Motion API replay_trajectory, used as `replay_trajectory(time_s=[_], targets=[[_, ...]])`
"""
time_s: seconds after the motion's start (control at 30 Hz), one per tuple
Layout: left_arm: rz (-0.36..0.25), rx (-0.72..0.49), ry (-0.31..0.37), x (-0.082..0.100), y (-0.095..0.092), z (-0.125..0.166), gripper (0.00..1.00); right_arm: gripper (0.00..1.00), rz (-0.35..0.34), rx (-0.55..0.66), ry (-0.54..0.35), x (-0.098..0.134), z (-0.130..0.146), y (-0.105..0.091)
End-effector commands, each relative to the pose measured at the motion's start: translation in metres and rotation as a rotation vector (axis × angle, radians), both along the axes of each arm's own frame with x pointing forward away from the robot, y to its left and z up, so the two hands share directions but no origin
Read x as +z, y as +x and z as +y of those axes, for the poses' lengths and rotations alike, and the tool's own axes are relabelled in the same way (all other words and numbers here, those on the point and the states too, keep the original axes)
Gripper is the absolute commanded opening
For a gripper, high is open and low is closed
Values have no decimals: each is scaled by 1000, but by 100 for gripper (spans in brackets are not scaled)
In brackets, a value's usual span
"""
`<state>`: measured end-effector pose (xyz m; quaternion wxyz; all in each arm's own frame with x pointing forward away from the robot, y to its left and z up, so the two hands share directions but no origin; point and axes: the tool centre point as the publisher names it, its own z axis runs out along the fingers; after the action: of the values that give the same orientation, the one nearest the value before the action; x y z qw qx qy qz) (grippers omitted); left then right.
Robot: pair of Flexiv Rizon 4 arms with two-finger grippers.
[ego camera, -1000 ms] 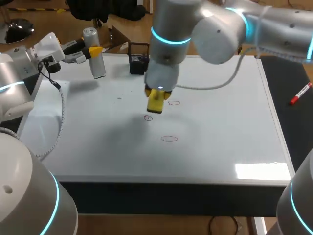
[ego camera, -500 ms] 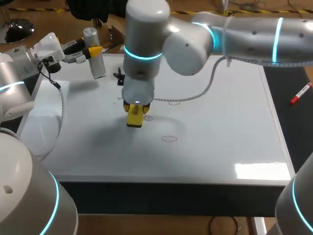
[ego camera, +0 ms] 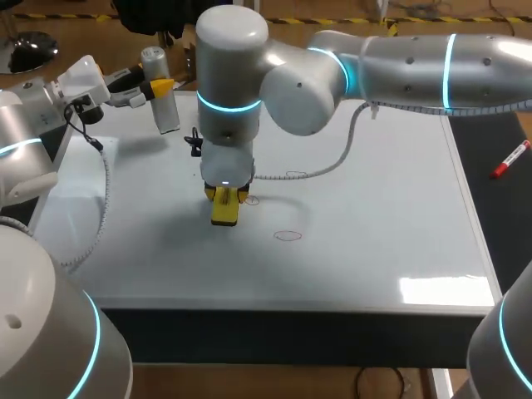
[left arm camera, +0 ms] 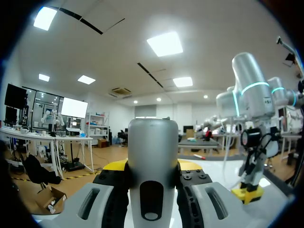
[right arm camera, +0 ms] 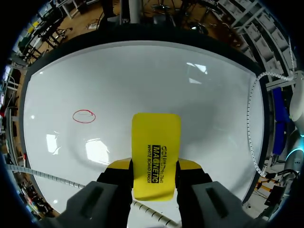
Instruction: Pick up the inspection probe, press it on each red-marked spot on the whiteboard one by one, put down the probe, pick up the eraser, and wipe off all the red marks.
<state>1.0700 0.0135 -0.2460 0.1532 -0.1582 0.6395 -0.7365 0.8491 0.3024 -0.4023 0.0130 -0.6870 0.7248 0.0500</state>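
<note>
Beside the eraser (ego camera: 224, 209), half-hidden red mark (ego camera: 253, 200).

Right tool (ego camera: 224, 206) clamped, pointing down; left tool (ego camera: 156, 86) clamped, held aside.

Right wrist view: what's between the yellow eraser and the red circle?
Nothing. Only bare whiteboard lies between the eraser and the circle there.
</note>
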Motion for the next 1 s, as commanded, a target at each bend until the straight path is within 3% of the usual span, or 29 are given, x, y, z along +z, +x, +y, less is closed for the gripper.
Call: replay_trajectory(time_s=[0.03,0.6,1.0], targets=[[0,3,0,1,0,-1,0,0,-5,2,16,-10,-5,2],[0,3,0,1,0,-1,0,0,53,34,-1,-39,-18,0],[0,3,0,1,0,-1,0,0,102,20,-10,-53,-48,-2]])
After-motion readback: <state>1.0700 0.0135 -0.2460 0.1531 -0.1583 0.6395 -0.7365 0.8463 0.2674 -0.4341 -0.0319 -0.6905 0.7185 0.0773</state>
